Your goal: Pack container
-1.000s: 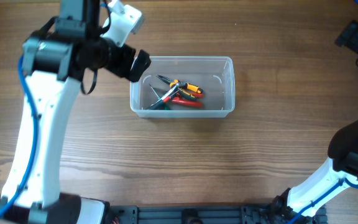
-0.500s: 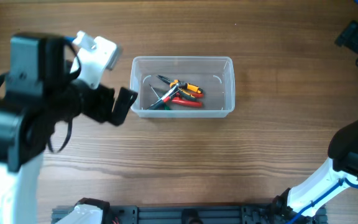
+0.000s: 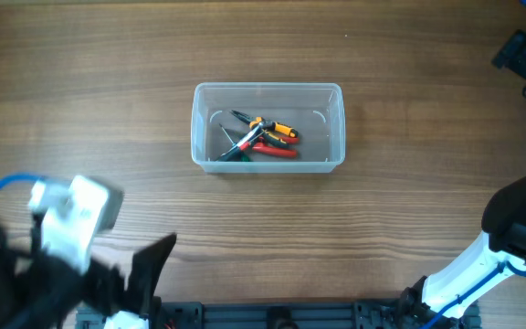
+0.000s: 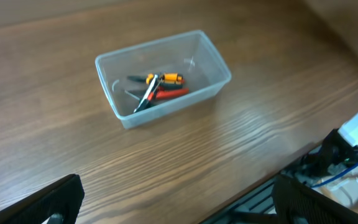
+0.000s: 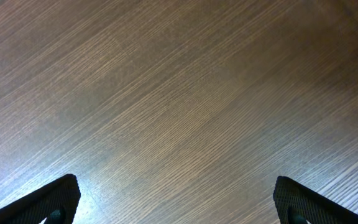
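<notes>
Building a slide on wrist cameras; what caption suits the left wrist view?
Left gripper open over the wooden table, facing a clear container holding orange- and red-handled hand tools.

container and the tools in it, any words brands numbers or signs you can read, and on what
No text can be read in any view.
container: clear plastic, no label or print shows.
tools: orange, red and green handles; any marking is too small to read.
white arm casing: blurred, nothing legible.
table: bare wood grain, no signs.
</notes>
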`<control>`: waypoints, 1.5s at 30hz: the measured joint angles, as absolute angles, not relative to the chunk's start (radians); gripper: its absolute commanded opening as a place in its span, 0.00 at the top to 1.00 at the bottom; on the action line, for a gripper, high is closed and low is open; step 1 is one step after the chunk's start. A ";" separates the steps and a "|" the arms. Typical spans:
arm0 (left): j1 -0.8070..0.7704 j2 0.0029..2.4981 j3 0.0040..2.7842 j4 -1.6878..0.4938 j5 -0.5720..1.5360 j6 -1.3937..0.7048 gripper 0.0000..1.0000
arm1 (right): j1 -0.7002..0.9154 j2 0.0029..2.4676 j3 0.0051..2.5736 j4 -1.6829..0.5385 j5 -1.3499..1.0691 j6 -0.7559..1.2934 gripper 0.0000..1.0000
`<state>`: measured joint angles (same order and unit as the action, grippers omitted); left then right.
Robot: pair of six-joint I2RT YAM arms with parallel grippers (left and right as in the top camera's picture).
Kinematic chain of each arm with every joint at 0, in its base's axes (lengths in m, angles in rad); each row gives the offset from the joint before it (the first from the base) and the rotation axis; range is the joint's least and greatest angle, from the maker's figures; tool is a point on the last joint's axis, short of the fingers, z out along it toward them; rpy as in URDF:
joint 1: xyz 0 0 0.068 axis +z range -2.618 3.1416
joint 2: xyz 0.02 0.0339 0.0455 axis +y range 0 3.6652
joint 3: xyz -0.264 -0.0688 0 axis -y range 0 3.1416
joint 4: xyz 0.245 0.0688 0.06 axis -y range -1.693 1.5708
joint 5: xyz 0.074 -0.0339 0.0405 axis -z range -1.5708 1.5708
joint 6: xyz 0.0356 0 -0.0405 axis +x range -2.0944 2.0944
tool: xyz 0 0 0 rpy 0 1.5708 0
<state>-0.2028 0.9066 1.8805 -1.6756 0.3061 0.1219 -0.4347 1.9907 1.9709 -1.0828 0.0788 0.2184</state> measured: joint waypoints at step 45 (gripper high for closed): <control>-0.150 0.578 1.628 -1.378 0.179 -0.108 0.00 | -0.435 1.991 1.971 -1.083 0.078 0.218 0.00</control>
